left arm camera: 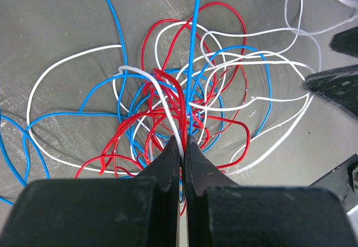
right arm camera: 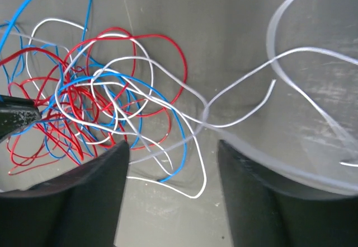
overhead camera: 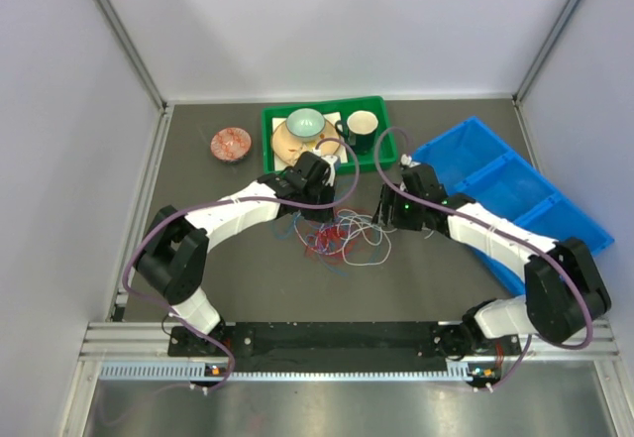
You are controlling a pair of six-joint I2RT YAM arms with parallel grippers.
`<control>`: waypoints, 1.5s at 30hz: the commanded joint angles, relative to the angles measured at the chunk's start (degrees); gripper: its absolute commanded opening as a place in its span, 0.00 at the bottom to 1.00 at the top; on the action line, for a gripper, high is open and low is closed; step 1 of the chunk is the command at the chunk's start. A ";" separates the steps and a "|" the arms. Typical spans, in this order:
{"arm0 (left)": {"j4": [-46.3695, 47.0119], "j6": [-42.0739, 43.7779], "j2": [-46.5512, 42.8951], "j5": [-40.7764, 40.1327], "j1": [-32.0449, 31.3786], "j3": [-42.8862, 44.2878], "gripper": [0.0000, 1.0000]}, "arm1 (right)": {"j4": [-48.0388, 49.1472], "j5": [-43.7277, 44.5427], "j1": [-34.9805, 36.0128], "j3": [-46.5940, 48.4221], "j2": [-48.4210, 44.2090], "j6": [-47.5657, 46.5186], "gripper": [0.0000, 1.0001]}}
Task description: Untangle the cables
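At lower centre of the left wrist view, the left gripper is pinched tight on the cables; which strands it clamps is lost in the knot. The right gripper gapes, a white loop showing between its fingers. In the top view the tangle sits mid-frame, too fine to trace. Beyond it, the arms cover parts of the tray and bin.

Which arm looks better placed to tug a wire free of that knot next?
Probably right: the left fingers are shut on strands at the heart of the cables, holding them still. The right fingers stand open over loose white strands beside the knot, ready to close.
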 commanded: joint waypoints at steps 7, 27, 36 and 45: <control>3.36 -0.54 -1.24 1.29 0.35 -0.78 0.00 | 3.30 -1.37 2.80 3.04 7.03 0.71 0.66; 2.30 -0.97 -2.38 -3.28 4.74 -4.55 0.00 | -10.14 16.90 3.33 13.14 -15.90 -1.47 0.00; 1.95 -3.70 -4.93 -4.51 10.54 -9.39 0.00 | -14.98 21.39 3.42 22.64 -20.12 -3.50 0.00; 0.46 -4.67 -6.96 -6.54 14.06 -10.98 0.00 | -19.73 32.10 3.33 34.32 -22.32 -7.98 0.00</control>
